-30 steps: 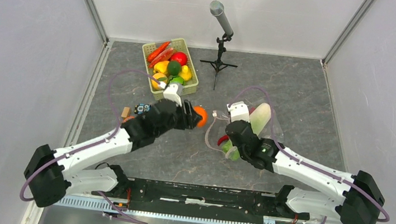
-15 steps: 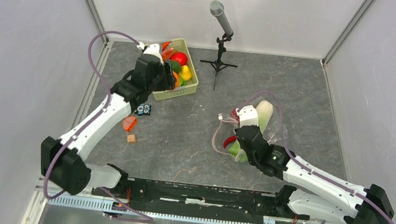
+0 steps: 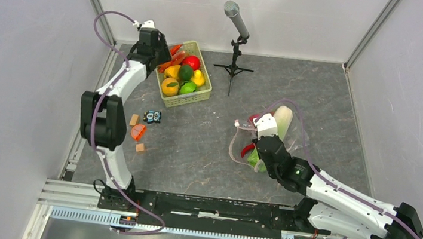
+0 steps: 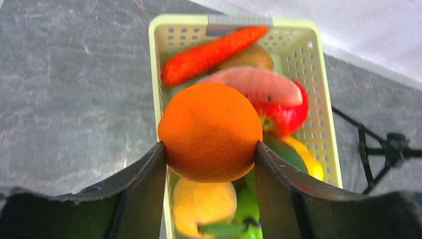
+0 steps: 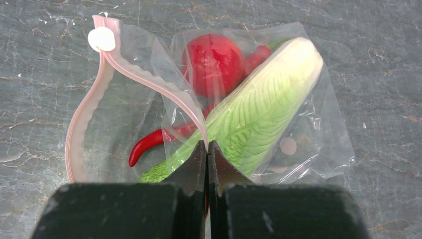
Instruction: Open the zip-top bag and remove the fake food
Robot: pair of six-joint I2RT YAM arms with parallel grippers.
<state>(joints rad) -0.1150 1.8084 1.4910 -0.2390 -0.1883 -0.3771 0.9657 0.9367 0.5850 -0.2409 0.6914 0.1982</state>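
Judging progress at roughly the early-middle stage. The zip-top bag is open: its pale pink zip strip stands parted in a wide loop, with a white slider at the far end.

One item is out. The orange is clamped between the fingers of the left gripper, which holds it above the green lattice basket at the far left of the table. Under it lie a carrot, a watermelon slice and other toy produce. Release is not yet made.

Left to remove, as seen through the film: the long white-and-green cabbage, a round red piece and a slim red chilli.

The right gripper has its jaws pressed together on the near lip of the bag, pinching the zip strip where it crosses the cabbage.

The bag lies flat on the grey table, right of centre and well apart from the basket. Its plastic is clear and crinkled, with faint round dots, and no tear is visible.
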